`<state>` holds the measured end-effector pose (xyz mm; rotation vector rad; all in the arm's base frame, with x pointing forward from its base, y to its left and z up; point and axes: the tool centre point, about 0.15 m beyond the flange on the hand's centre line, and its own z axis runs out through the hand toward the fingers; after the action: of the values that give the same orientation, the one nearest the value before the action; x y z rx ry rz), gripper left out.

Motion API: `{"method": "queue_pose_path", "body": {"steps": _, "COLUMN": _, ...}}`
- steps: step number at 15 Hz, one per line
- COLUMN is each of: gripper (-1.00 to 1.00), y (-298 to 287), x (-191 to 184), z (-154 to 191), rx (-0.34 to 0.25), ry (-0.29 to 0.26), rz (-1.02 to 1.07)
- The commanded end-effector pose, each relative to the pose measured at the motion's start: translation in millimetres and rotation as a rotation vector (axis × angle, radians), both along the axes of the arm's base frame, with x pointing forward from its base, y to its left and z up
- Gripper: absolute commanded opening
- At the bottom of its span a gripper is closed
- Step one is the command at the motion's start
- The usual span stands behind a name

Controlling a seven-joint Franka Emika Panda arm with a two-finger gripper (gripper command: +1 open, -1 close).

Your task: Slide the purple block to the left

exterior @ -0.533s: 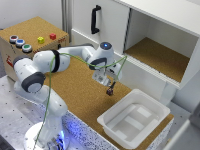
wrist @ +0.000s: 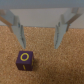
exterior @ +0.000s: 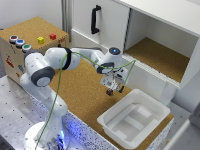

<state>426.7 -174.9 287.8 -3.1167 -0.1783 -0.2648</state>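
The purple block [exterior: 109, 92] is a tiny dark cube lying on the cork board just off the white tub's far corner. In the wrist view the purple block [wrist: 25, 60] shows a yellow ring on its top face. My gripper [exterior: 114, 88] hovers right above it, open, with nothing between its fingers [wrist: 17, 30]. The cube lies outside the gap of the gripper [wrist: 40, 45], near the tip of one finger and not touching it as far as I can see.
A white tub [exterior: 150, 105] stands on the cork board [exterior: 75, 90] toward the exterior view's right of the block. A cork-topped box [exterior: 30, 27] with a red button [exterior: 52, 36], a yellow button [exterior: 40, 40] and round knobs is at the left. An open white cabinet [exterior: 160, 55] rises behind.
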Motion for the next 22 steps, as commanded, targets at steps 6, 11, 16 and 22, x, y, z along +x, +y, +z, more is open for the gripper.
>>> {"method": "queue_pose_path", "body": {"steps": 6, "gripper": -1.0, "y": -12, "x": 43, "z": -65, "rx": 0.048, "ry": 0.041, "rz": -0.089}}
{"method": "queue_pose_path", "body": {"steps": 11, "gripper": -1.0, "y": -10, "x": 30, "z": -72, "rx": 0.039, "ry": 0.008, "rz": -0.109}}
{"method": "queue_pose_path", "body": {"steps": 16, "gripper": -1.0, "y": -11, "x": 12, "z": -79, "rx": 0.046, "ry": 0.008, "rz": -0.125}}
{"method": "queue_pose_path", "body": {"steps": 22, "gripper": -1.0, "y": 5, "x": -6, "z": -79, "rx": 0.047, "ry": -0.011, "rz": -0.092}}
